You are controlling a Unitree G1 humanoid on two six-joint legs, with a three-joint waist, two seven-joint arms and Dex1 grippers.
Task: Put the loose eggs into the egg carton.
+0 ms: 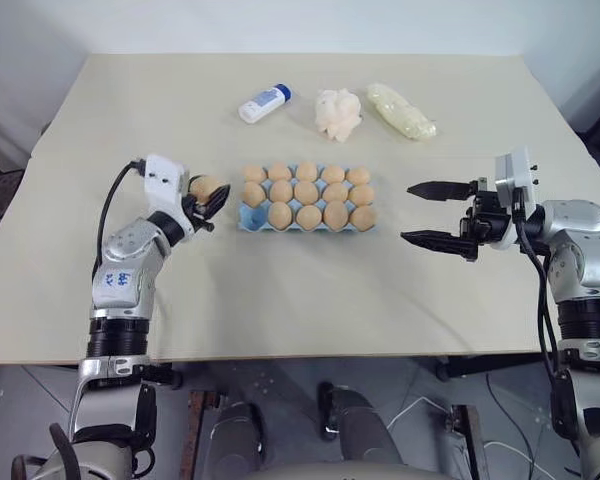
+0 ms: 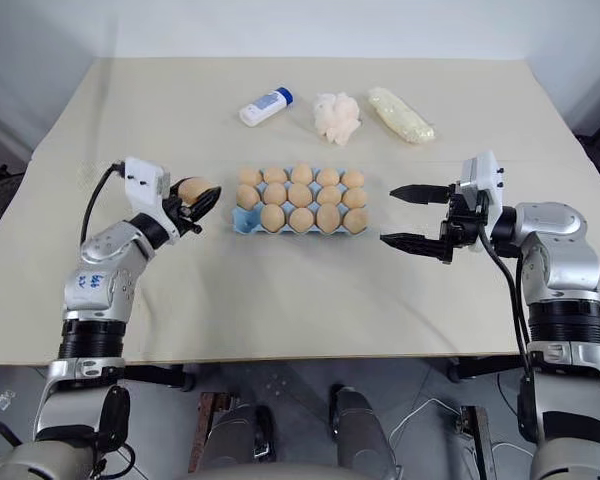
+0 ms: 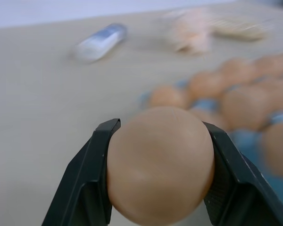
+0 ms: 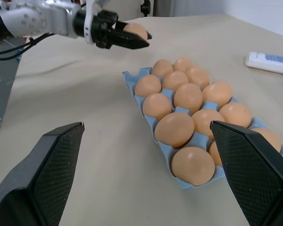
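Left end effector (image 1: 209, 196) grips egg (image 3: 159, 165) beside egg carton (image 1: 252, 219).

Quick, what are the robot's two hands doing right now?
Left gripper: jaws shut on an egg, held above the table.
Right gripper: jaws wide open, holding nothing.

Egg carton (image 1: 252, 216) mid-table, bottle (image 1: 264, 104), tissue wad (image 1: 337, 112) and bag (image 1: 401, 111) behind it.

Nothing legible — blue markings on the left forearm (image 1: 117, 282) and the bottle's label (image 1: 265, 103) stay unreadable.
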